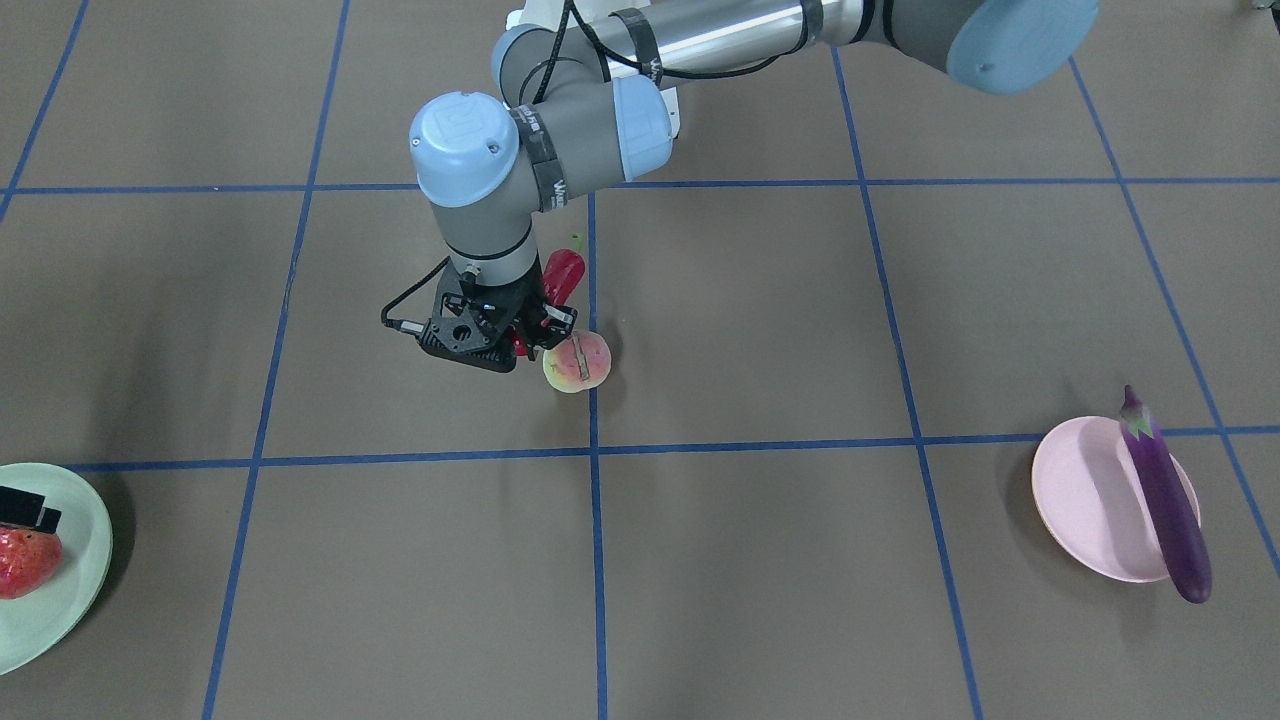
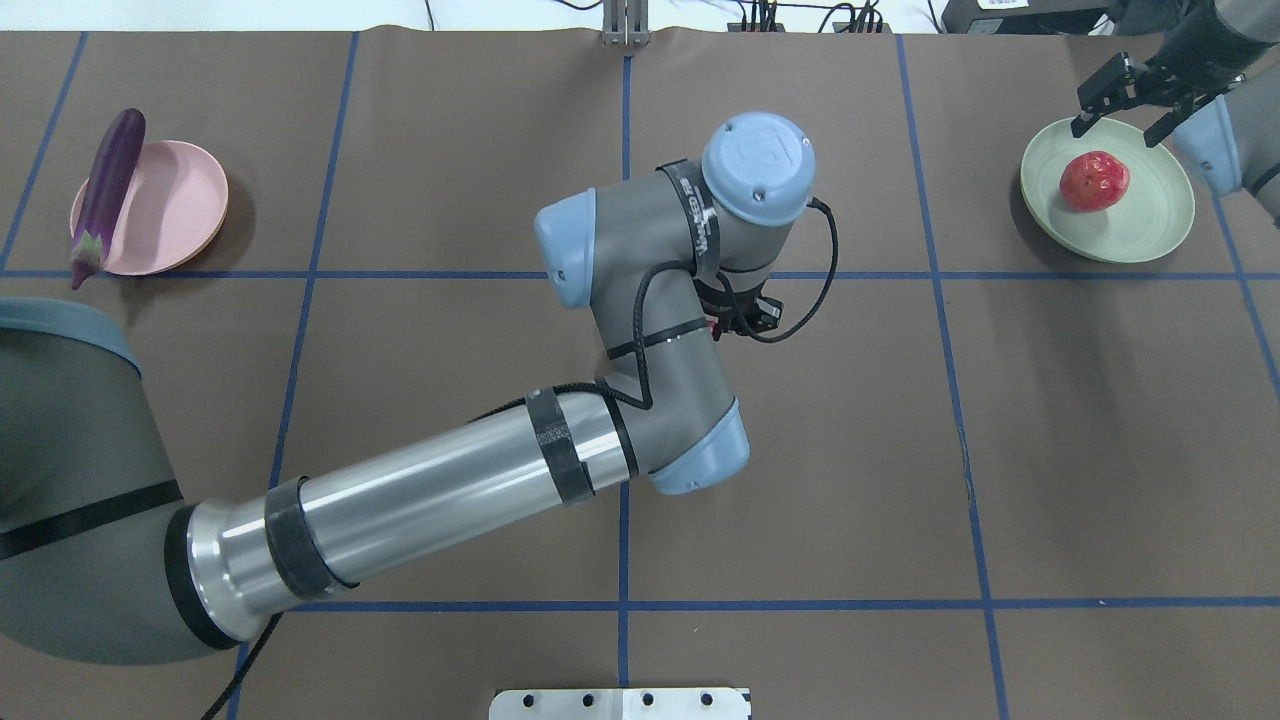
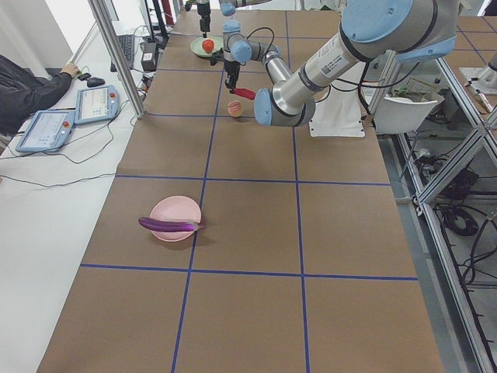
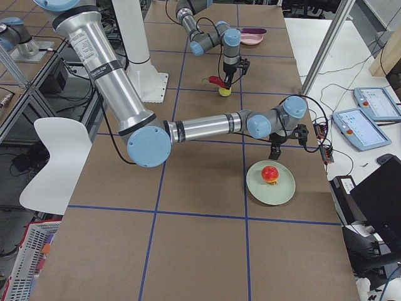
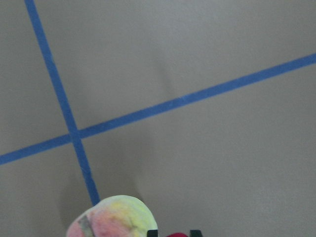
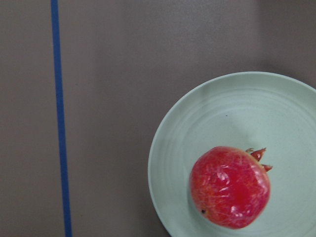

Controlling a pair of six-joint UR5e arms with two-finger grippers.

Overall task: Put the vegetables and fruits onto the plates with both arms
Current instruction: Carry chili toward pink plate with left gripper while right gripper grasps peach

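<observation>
The left arm (image 2: 420, 500), largest in the overhead view, reaches to the middle of the tabletop (image 1: 800, 550). Its tool (image 1: 540, 330) is closed on the red chili (image 1: 563, 272), which slants up between the fingers, green stem uppermost. The chili hangs above the tabletop, clear of the peach (image 1: 577, 362). The eggplant (image 1: 1165, 500) lies across one side of the pink plate (image 1: 1085, 500), one end reaching past the rim. The pomegranate (image 2: 1094, 181) sits on the green plate (image 2: 1150, 235), and the right tool (image 2: 1118, 128) hovers near it, spread wide and holding nothing. The step in hand looks like carrying the chili to a plate, probably the pink one with the other vegetable. That calls for crossing to the pink plate and setting it on the bare part beside the eggplant. The peach, alone on the tabletop, is likely the right arm's job.
</observation>
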